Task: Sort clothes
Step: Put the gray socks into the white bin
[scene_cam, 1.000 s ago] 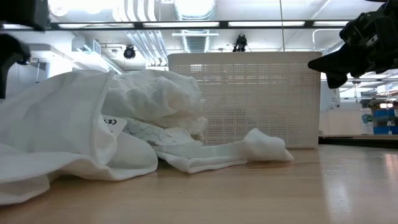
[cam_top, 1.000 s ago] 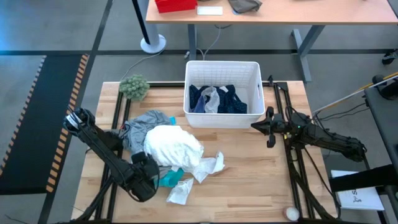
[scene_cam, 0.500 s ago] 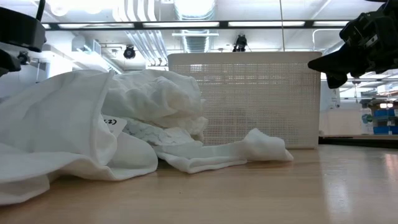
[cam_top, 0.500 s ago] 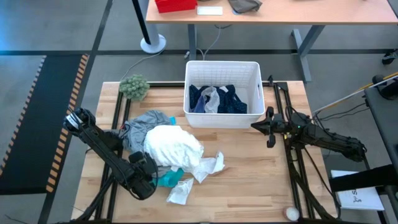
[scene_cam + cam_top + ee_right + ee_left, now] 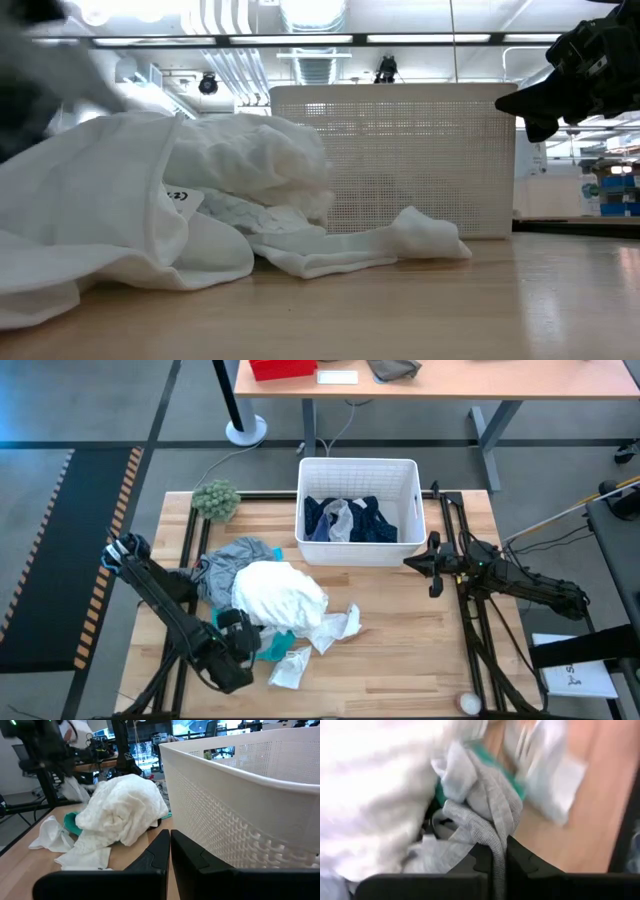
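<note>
A pile of clothes lies left of the table's middle: a white garment (image 5: 278,595) on top, a grey garment (image 5: 228,558) behind it, a turquoise one (image 5: 272,649) under its near edge, and small white socks (image 5: 338,626) beside it. My left gripper (image 5: 246,640) is at the pile's near left corner, shut on grey cloth (image 5: 490,790). A navy dotted garment (image 5: 372,526) lies in the white bin (image 5: 358,462). My right gripper (image 5: 431,566) waits shut, right of the bin. My left gripper pinches a bunched strand of the grey cloth (image 5: 498,845) between its two fingers. The fingers slant down from above at the pile's near left side. The cloth runs from the fingers into a crumpled bunch against the turquoise (image 5: 487,759) and white cloth; its far part stays in the pile.
A fuzzy green ball (image 5: 216,500) sits at the table's far left corner. The bin stands at the far middle, its wall (image 5: 240,815) close beside my right gripper (image 5: 170,847). Bare wood lies near and right of the pile. A small pale ball (image 5: 467,702) rests near the right front.
My left gripper has risen at the pile's near left corner. In the low view its dark body at the far left has given way to a blurred grey shape. The rest of the pile lies as before.
</note>
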`<state>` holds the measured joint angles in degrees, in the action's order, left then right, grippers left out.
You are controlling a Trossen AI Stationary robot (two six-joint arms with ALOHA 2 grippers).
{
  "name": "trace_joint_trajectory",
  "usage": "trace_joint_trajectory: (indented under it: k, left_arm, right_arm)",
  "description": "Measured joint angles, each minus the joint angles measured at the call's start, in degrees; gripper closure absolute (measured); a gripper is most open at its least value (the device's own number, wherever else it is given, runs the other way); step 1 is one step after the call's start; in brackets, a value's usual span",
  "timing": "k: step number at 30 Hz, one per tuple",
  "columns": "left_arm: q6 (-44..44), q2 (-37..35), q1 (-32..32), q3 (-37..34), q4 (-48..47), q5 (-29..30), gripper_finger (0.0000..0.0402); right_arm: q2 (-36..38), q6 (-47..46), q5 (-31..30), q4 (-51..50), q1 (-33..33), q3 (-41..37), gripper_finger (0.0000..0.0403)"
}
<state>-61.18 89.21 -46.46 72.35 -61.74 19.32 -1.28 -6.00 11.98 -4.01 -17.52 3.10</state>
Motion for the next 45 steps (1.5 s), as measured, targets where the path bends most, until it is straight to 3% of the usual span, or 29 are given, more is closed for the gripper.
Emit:
trace_joint_trajectory:
  k: [10,18,30,45]
  left_arm:
    - [3.68,-0.43,0.28,16.96,-11.44,16.39,0.0394]
    - [6.36,-2.91,1.26,23.55,-12.86,26.51,0.0395]
    - [12.65,-4.21,2.32,29.21,-13.10,30.21,0.0395]
    - [12.75,-4.59,2.43,26.91,-13.35,29.34,0.0358]
  right_arm:
    - [0.00,0.00,0.01,0.00,0.00,0.00,0.0403]
    - [0.00,0.01,0.00,0.00,0.00,0.00,0.0403]
    - [0.00,0.00,-0.01,0.00,0.02,0.00,0.0403]
    - [0.00,0.00,0.00,0.00,0.00,0.01,0.0403]
